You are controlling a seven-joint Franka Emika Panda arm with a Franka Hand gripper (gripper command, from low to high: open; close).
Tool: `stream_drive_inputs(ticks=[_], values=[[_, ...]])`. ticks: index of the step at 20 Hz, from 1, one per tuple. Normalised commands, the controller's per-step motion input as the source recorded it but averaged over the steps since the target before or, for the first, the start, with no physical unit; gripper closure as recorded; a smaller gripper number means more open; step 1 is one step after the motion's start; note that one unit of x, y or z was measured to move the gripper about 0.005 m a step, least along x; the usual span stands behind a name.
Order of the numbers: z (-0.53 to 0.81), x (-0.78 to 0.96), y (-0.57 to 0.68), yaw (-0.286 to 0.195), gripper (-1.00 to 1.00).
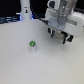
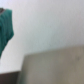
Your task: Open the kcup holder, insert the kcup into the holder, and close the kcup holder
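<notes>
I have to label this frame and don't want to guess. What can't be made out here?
- Kcup holder: not seen as a whole in either view; in the exterior view the arm's white body covers that corner.
- Gripper: fingers small and dark in the exterior view; open or shut unclear.
- Kcup: tiny; only a green top shows.
- Wrist view: blurred; a teal shape is cut off by the edge, and a grey surface cannot be identified.

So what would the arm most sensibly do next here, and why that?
Probably shift toward the kcup holder and work on opening it. The arm hovers over bare table, while the kcup stands apart and untouched on the white table. Whether the gripper is open is unclear.
</notes>
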Motion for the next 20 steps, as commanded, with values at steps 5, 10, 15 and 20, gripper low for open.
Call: stream_drive_inputs(ticks=[5,10,15,20], values=[[0.12,0.04,-0.32,-0.217,1.0],[0.02,-0.01,0.4,0.046,-1.0],[0.11,0.07,0.54,0.133,-1.0],[0.11,-0.28,0.24,0.179,-1.0]])
